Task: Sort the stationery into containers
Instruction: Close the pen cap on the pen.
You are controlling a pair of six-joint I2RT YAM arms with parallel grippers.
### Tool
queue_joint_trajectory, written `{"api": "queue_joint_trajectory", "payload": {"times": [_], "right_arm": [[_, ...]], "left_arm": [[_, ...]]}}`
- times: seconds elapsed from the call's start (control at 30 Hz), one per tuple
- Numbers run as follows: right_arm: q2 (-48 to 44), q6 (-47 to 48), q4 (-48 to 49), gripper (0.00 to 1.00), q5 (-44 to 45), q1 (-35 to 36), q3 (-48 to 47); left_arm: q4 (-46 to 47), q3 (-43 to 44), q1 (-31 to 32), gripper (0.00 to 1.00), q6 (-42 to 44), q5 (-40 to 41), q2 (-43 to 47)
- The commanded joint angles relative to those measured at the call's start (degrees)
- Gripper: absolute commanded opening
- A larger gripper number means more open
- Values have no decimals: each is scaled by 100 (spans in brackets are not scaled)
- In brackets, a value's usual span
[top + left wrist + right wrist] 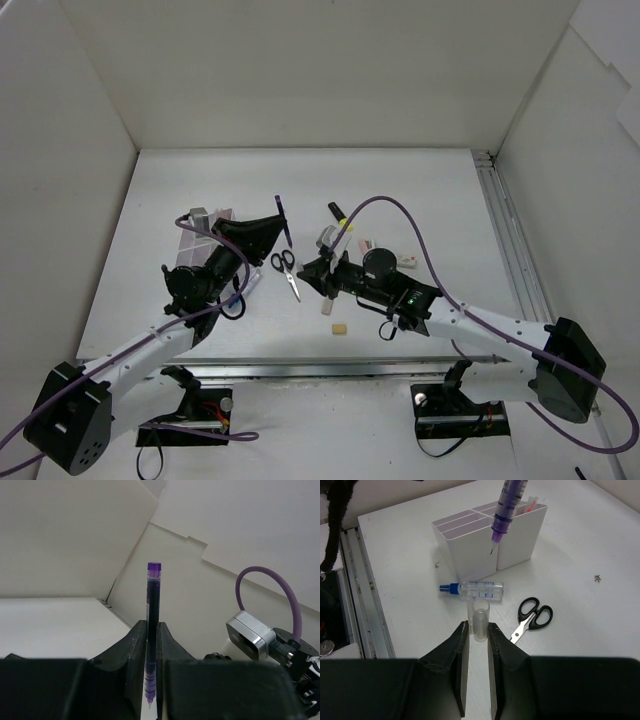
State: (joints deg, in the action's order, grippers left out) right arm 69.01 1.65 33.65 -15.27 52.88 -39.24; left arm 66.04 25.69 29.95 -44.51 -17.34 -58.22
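The left gripper [151, 632] clamped the purple pen [153, 600] tip-down, seemingly just right of the divided box [470, 560]; the right gripper [479, 630] pinched a clear tube [480, 617].

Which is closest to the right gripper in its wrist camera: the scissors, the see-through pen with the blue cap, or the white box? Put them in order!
1. scissors, just right of the right gripper, which holds a clear tube; the blade tip lies beside its fingers.
2. blue-capped clear pen, lying straight ahead.
3. white box, farthest, behind that pen.
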Motion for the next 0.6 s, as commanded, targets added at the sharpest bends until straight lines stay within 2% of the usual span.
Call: {"api": "queue_joint_trajectory", "payload": {"times": [0.0,0.1,0.3,0.57], "right_arm": [[-371,142,713,0,7,3,-39],[-336,125,678,0,59,3,-127],[-108,353,-50,0,-204,3,-583],[33,485,-201,0,-310,3,-883]], "left_arm": [[1525,138,28,0,188,-489,12],[1895,41,81,0,215,-577,-23],[1658,111,81,0,486,-884,12],[1675,85,81,0,619,-1104,-67]]}}
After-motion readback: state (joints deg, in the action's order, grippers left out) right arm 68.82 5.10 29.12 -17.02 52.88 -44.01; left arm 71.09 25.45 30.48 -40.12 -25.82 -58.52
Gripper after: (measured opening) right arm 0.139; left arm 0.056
